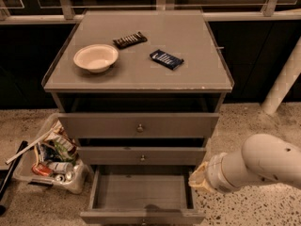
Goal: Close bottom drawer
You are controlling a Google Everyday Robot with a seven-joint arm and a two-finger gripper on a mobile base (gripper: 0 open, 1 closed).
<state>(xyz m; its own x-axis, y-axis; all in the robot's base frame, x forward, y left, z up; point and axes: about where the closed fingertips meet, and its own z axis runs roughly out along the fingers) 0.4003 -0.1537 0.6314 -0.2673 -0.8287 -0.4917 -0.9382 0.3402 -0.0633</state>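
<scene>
The bottom drawer [142, 216] of the grey cabinet is pulled far out, and its shallow box is empty inside. Its plain front lies at the lower edge of the view. The middle drawer [141, 155] and the top drawer [138, 125] above it stand slightly out. My gripper [197, 178] is at the end of the white arm [256, 166], which comes in from the right. It is low, right next to the right side wall of the bottom drawer, behind the drawer's front.
On the cabinet top [197, 79] are a cream bowl [96, 57], a dark snack bar [130, 39] and a blue packet [166, 59]. A clear bin of trash [51, 160] stands on the floor at the left. A white post [284, 79] is at the right.
</scene>
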